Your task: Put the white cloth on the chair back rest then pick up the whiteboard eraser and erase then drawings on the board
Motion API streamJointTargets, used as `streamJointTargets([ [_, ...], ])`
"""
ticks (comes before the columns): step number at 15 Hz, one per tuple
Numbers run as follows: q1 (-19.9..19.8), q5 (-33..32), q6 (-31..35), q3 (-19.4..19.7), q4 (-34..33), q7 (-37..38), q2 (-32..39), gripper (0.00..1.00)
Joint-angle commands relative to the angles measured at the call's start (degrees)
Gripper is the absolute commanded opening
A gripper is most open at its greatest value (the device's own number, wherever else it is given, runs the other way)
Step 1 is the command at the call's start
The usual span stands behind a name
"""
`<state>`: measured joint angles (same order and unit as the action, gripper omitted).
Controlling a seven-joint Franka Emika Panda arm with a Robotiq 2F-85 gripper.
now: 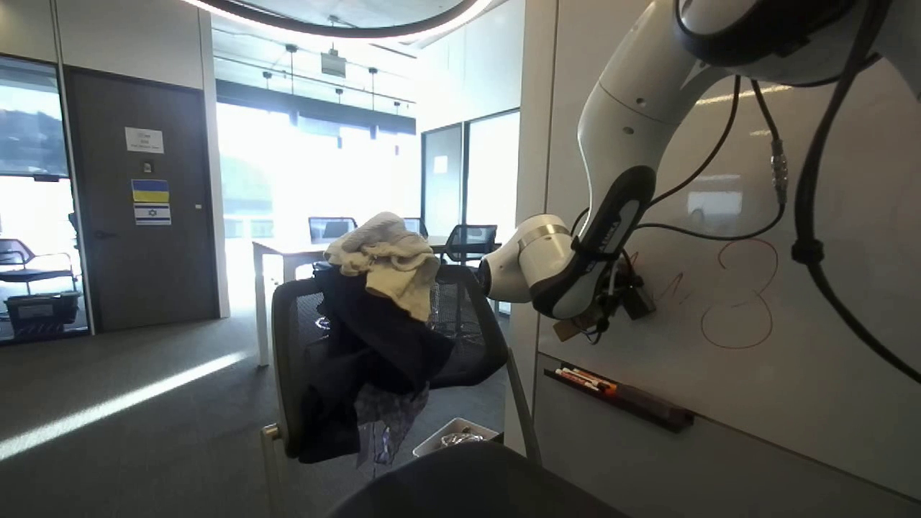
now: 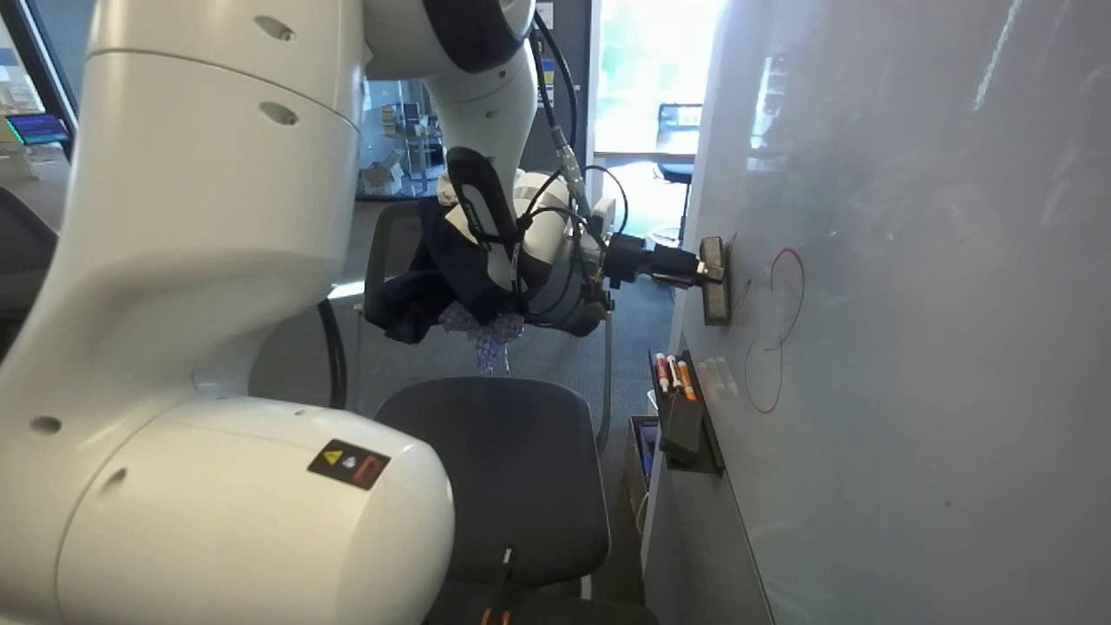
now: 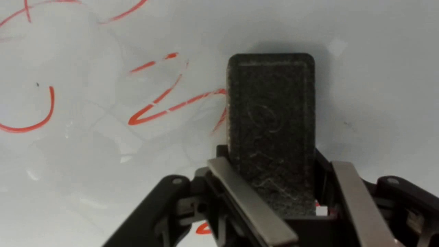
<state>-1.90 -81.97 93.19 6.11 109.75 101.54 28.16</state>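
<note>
Tool (image 3: 272, 154): one, its two fingers (image 3: 252, 202) clamped on the long sides of the eraser (image 3: 271, 103).
Eraser: one held, close to the whiteboard (image 2: 911, 391); whether it touches cannot be told.
Zigzag (image 3: 168, 110): one, red, between 9 and 10 o'clock from the eraser in the wrist view, one end reaching the eraser's edge.
Eight-like drawing (image 2: 779, 344): one, red, between 4 and 5 o'clock from the eraser in an exterior view.
Marker tray (image 2: 712, 451): one, at 6 o'clock from the eraser there, bearing three visible markers (image 2: 672, 371) and one dark block (image 2: 683, 425).
White cloth (image 1: 385, 252): one, between 9 and 10 o'clock from the tool in an exterior view, bunched on one dark cloth (image 1: 374, 338).
Chair back rest (image 1: 491, 324): one, with both cloths draped over its 12 o'clock edge.
</note>
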Motion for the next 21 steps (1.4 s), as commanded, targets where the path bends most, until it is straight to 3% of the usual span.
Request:
streamJointTargets([
  [1, -2.38, -1.70, 0.22, 0.34, 0.49, 1.02, -0.47, 0.31],
  [5, -1.69, -2.31, -0.28, 0.17, 4.14, 1.50, -5.18, 0.31],
  [11, -0.78, -2.42, -3.32, -0.37, 4.19, -0.38, -11.45, 0.31],
  [19, -0.61, -3.87, -1.15, -1.36, -5.66, -6.18, -4.04, 0.31],
  [21, -2.88, -1.09, 5.64, -2.39, -7.49, -12.26, -2.02, 0.31],
])
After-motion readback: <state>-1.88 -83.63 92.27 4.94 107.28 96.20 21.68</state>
